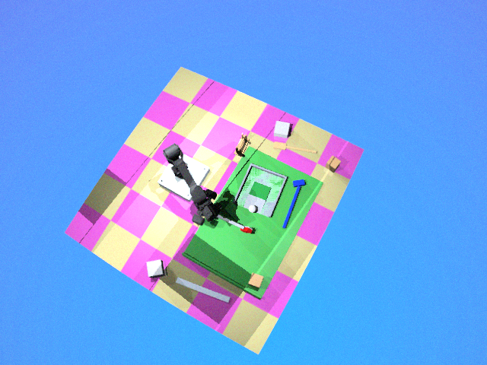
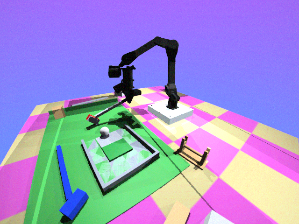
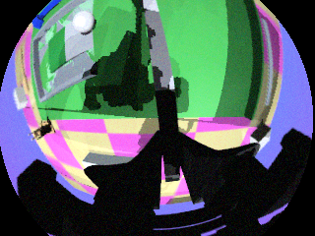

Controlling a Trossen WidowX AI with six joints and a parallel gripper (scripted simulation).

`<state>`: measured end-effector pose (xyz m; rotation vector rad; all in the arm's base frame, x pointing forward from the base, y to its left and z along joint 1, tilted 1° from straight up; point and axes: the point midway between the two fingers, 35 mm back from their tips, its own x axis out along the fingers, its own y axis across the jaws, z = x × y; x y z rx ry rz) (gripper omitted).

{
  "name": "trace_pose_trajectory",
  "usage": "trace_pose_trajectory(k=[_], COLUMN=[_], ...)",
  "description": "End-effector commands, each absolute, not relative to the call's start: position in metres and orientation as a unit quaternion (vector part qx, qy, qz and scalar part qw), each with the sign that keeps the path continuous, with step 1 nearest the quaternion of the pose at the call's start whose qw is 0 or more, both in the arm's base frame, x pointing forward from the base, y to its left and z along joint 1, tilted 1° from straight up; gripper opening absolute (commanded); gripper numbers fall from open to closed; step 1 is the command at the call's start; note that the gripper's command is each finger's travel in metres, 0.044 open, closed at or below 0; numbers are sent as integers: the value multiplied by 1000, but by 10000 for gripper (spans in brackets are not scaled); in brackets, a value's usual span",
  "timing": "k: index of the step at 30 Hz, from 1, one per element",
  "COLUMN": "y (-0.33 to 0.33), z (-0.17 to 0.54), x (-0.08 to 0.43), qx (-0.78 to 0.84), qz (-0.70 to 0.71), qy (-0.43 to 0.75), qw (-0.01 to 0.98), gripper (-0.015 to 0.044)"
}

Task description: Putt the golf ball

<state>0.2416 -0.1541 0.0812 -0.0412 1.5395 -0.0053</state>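
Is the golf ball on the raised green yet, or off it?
Off it. The golf ball sits on the grey ramp, short of the raised green; the gripper holds the red putter behind it.

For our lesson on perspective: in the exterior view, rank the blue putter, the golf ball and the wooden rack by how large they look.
1. blue putter, largest, though nearest the camera, which inflates it.
2. wooden rack.
3. golf ball, smallest, and farthest away.
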Motion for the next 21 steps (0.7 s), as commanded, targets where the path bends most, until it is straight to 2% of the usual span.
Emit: trace_pose_trajectory(k=[1, 11, 21], y=[-151, -149, -149], z=[91, 139, 132], x=[241, 239, 238], qx=[-19, -19, -19], qz=[-5, -5, -2], qy=[694, 694, 696], qw=[720, 720, 718], gripper=[0, 0, 0])
